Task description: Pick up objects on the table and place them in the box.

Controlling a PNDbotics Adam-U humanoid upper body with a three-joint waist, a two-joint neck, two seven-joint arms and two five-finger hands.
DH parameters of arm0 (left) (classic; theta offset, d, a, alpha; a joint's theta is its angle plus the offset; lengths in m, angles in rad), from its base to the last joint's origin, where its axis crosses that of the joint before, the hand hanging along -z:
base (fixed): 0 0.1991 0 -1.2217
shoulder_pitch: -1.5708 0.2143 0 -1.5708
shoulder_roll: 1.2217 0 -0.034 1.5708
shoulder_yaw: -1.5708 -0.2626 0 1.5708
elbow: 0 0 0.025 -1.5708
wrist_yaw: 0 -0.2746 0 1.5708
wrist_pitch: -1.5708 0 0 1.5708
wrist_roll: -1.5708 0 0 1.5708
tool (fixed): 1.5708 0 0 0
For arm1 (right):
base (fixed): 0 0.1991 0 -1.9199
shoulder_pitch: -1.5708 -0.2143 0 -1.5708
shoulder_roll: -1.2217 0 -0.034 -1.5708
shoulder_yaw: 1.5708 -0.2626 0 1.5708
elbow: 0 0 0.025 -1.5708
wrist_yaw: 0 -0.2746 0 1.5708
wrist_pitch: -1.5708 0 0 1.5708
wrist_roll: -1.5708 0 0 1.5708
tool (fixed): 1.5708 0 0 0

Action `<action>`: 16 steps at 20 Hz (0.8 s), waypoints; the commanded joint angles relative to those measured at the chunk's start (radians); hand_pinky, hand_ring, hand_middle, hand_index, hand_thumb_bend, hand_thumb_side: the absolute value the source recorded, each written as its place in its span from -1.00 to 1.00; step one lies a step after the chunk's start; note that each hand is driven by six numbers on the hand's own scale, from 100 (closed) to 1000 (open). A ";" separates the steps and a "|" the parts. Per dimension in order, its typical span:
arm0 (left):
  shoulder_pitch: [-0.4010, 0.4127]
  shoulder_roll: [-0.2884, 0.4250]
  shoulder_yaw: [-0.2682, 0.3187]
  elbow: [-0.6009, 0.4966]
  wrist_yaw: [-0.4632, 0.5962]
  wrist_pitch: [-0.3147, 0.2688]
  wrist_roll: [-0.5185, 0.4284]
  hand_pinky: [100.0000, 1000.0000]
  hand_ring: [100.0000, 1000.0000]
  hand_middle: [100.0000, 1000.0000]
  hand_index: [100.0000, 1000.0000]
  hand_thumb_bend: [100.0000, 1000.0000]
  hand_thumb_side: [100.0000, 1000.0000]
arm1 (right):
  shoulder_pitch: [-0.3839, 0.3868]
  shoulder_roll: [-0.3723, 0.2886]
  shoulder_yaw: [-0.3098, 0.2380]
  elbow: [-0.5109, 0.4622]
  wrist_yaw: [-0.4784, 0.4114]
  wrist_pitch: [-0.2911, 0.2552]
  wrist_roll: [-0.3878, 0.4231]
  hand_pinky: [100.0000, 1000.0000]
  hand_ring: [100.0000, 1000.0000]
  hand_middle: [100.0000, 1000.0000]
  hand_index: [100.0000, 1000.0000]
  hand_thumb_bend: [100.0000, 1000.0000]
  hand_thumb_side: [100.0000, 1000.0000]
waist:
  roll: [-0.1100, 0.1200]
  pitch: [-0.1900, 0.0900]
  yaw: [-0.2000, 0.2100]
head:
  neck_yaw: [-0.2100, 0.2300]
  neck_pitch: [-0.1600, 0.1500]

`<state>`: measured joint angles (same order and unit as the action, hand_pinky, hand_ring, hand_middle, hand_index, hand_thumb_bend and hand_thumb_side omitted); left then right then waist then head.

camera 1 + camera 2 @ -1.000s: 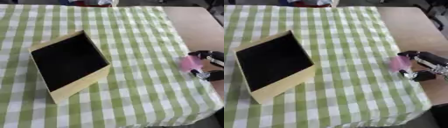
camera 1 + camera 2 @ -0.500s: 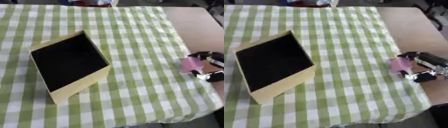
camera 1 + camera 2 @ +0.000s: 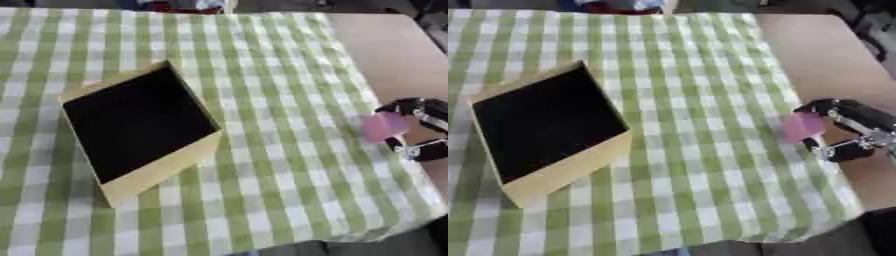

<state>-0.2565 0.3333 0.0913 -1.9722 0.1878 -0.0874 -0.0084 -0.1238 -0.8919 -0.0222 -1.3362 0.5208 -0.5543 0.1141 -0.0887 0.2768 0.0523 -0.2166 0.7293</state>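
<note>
A: Where is the small pink block-shaped object (image 3: 803,127)?

B: It sits between the thumb and fingers of the black and silver right hand (image 3: 852,131), at the right edge of the green and white checked cloth (image 3: 693,100). The hand is curled round it, pinching it from both sides.

A: How will it handle?

B: Probably light, going by how little of the hand it fills. I cannot tell whether it is soft or stiff, nor whether it is lifted or resting on the cloth. Its faces look flat, so a pinch across two opposite faces, near the middle, seems the sensible hold.

A: And the target?

B: The open yellow cardboard box with the black inside (image 3: 140,125) lies well to the left of the hand, across the cloth, with bare checks between. The carry looks unobstructed.

A: The left hand?

B: It shows in neither view.
</note>
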 commanded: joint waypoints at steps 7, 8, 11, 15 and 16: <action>-0.009 0.017 0.006 -0.009 -0.003 -0.002 -0.002 0.87 0.46 0.62 0.55 -0.72 0.91 | -0.044 -0.075 -0.051 -0.174 -0.084 -0.015 -0.041 0.41 0.54 0.08 0.52 -1.00 -1.00 | 0.000 -0.023 -0.001 | 0.006 0.001; -0.009 0.018 0.005 -0.009 -0.003 -0.002 -0.002 0.87 0.46 0.62 0.55 -0.72 0.91 | -0.054 -0.081 -0.051 -0.190 -0.096 -0.015 -0.038 0.41 0.54 0.08 0.52 -1.00 -1.00 | 0.000 -0.025 0.000 | 0.006 0.002; -0.008 0.017 0.000 -0.007 -0.002 0.000 -0.006 0.87 0.46 0.62 0.55 -0.72 0.91 | -0.112 -0.098 -0.029 -0.238 -0.128 -0.024 -0.017 0.41 0.54 0.08 0.53 -1.00 -1.00 | -0.002 -0.030 0.004 | 0.000 0.002; -0.007 0.015 -0.007 -0.004 0.003 0.001 -0.013 0.87 0.46 0.62 0.55 -0.72 0.91 | -0.203 -0.098 0.015 -0.293 -0.170 -0.045 0.027 0.41 0.54 0.09 0.53 -1.00 -1.00 | -0.001 -0.040 0.021 | -0.012 0.001; -0.007 0.016 -0.008 -0.004 0.004 0.001 -0.015 0.87 0.46 0.62 0.55 -0.72 0.91 | -0.227 -0.095 0.028 -0.305 -0.180 -0.048 0.041 0.41 0.54 0.09 0.53 -1.00 -0.96 | -0.001 -0.042 0.025 | -0.015 0.003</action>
<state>-0.2561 0.3333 0.0844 -1.9667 0.1899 -0.0859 -0.0179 -0.3385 -0.9425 0.0046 -1.6102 0.3616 -0.5972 0.1418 -0.0930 0.2517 0.0803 -0.2261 0.7295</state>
